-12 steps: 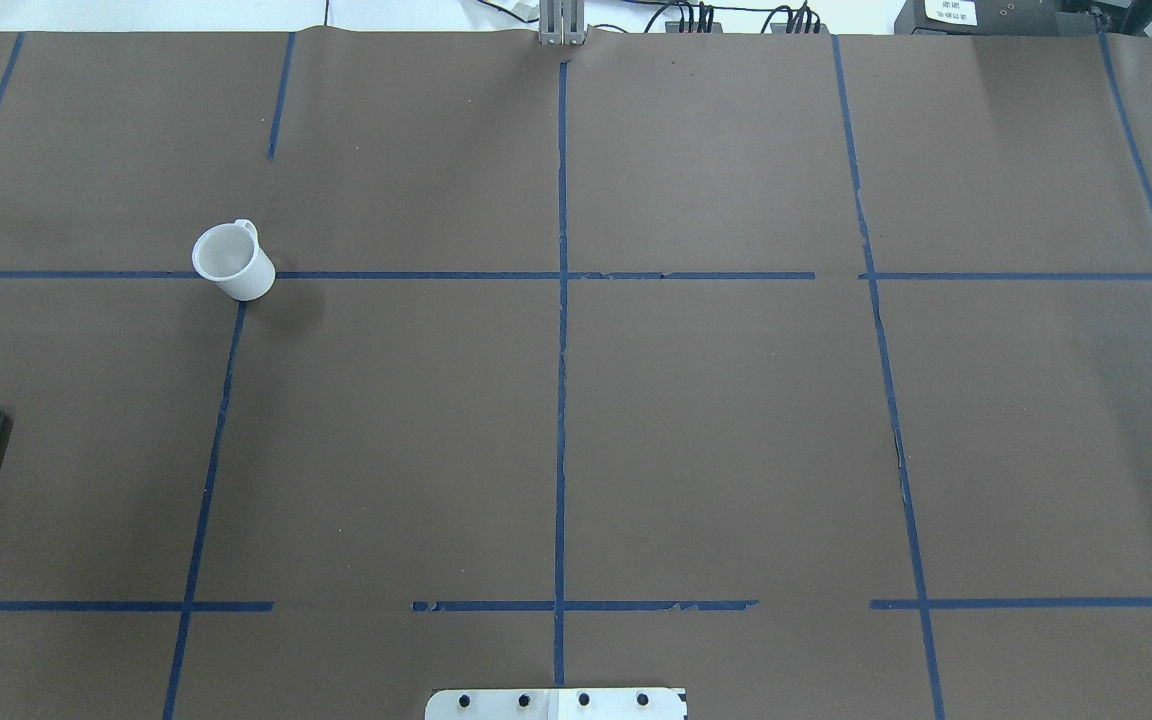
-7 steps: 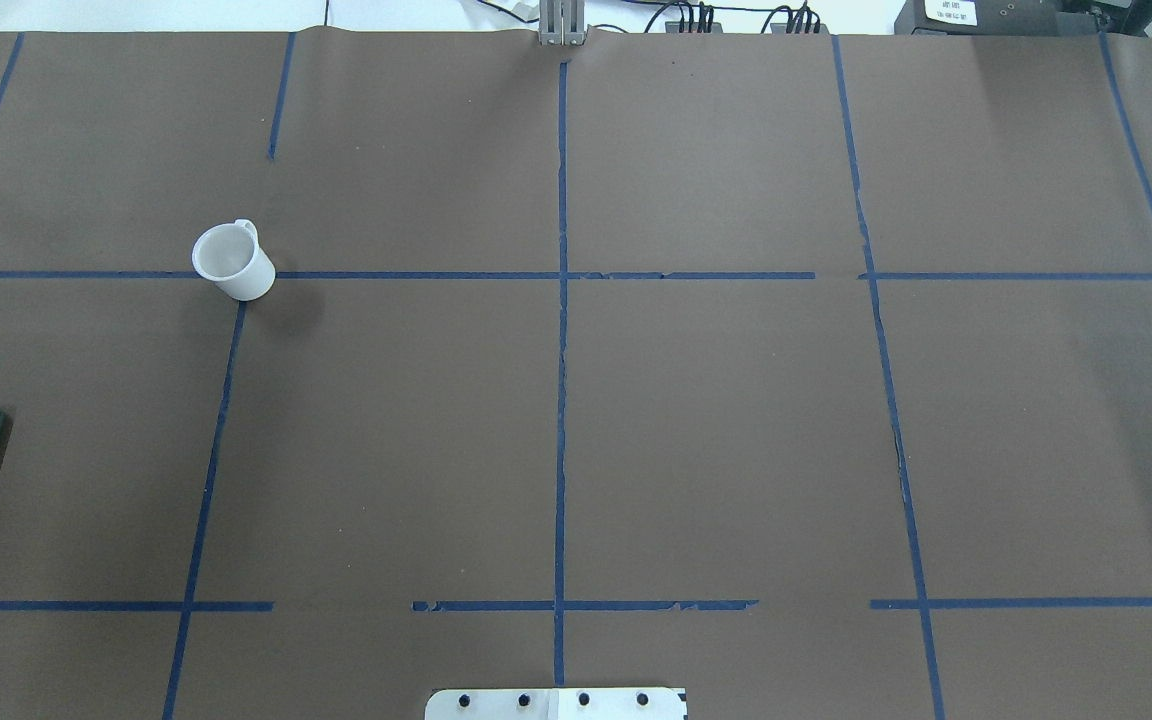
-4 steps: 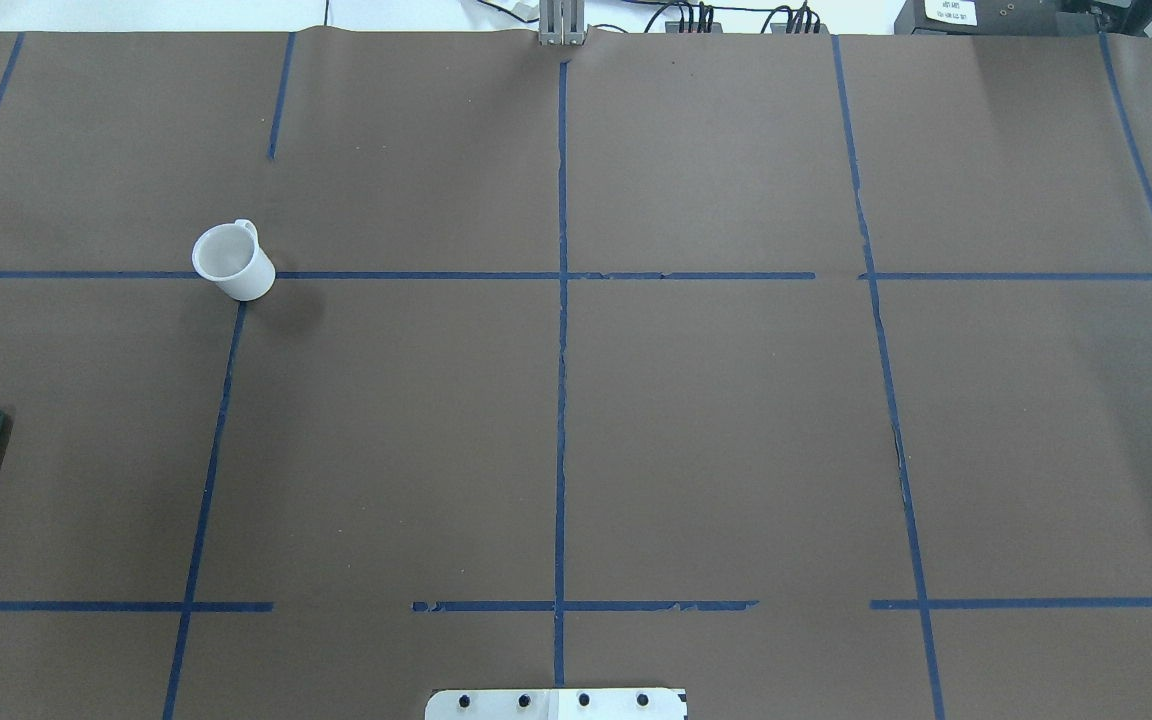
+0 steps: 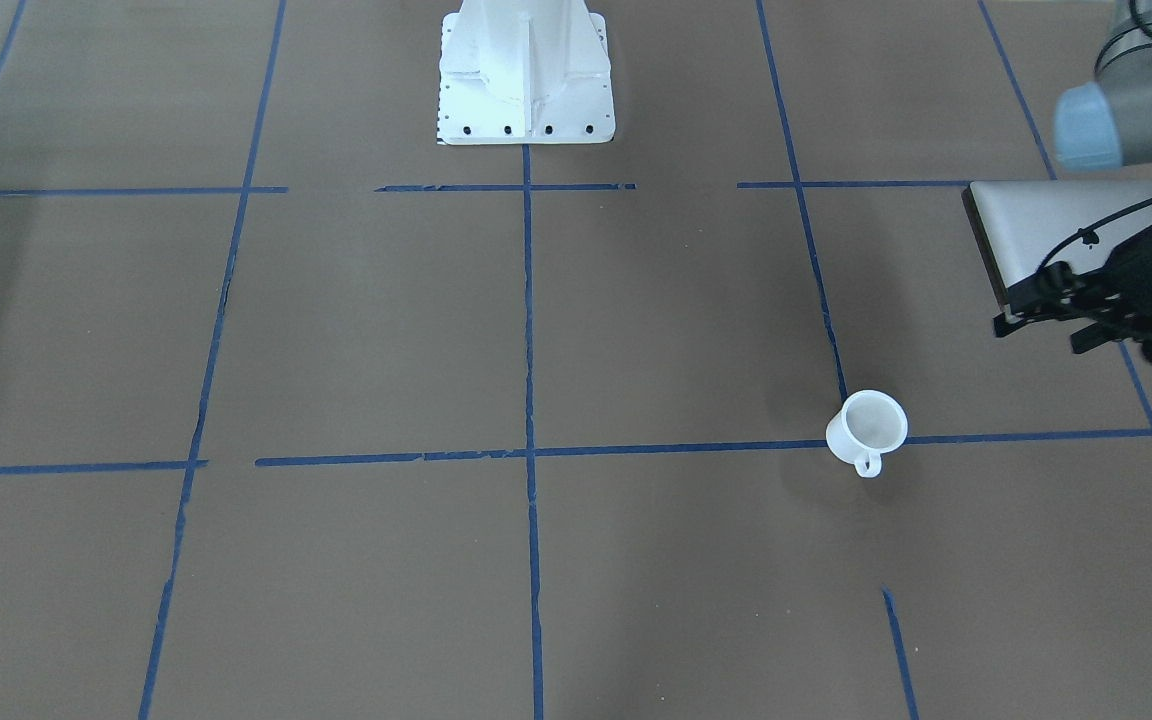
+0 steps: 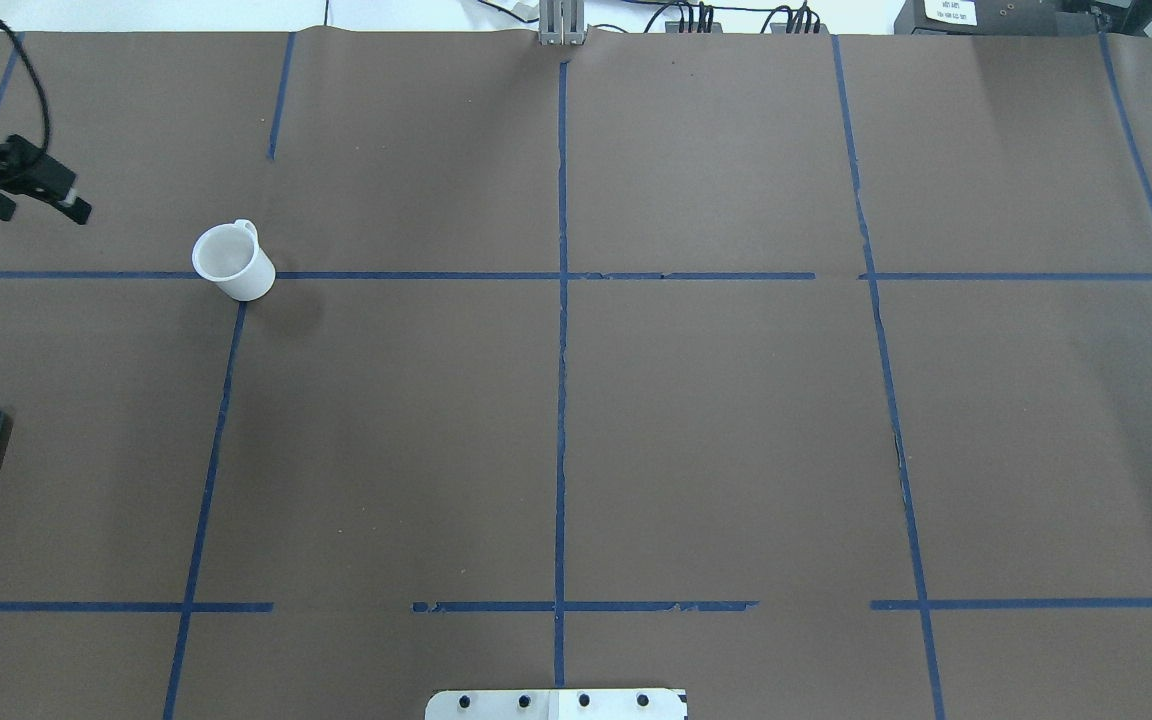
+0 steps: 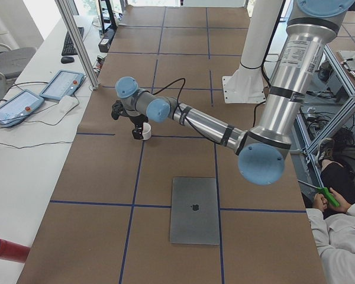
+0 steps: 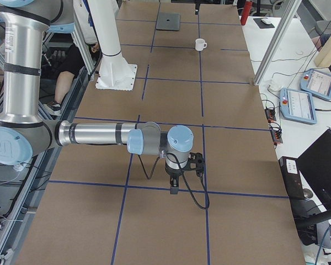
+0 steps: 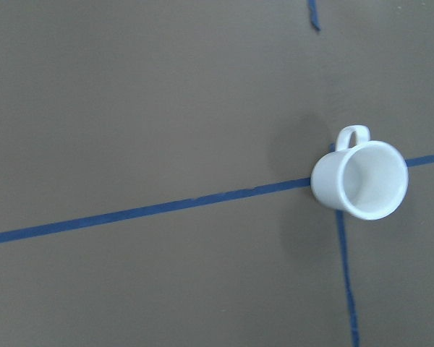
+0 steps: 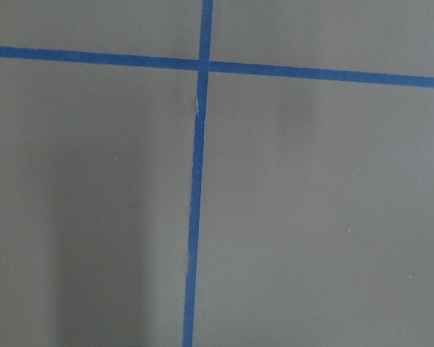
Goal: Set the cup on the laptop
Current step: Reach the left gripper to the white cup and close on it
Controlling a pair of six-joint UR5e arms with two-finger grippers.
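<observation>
while the cup [image 5: 233, 262] sits upright on the table [image 5: 736, 420], right where two blue tape lines [image 5: 416, 275] meet, the left gripper [image 5: 36, 205] hangs in the air off to its side, near it but not touching. from the overhead and front views its two fingers look spread apart with nothing between them, so i'd call it open and empty. the cup's little handle points away from the robot's base, and in the left wrist view the cup is over at the right side of the frame, mouth facing the camera. the laptop [image 6: 194, 210] lies flat and closed at the left end of the table, logo up, well apart from the cup, with nothing on the part of the lid that shows. the right gripper [image 7: 174, 185] is down at the other end, pointing at the table just over a tape line, far from both things. it only shows in the side view, and its wrist camera sees just tape and brown paper, so i can't tell if that one is open or closed.
</observation>
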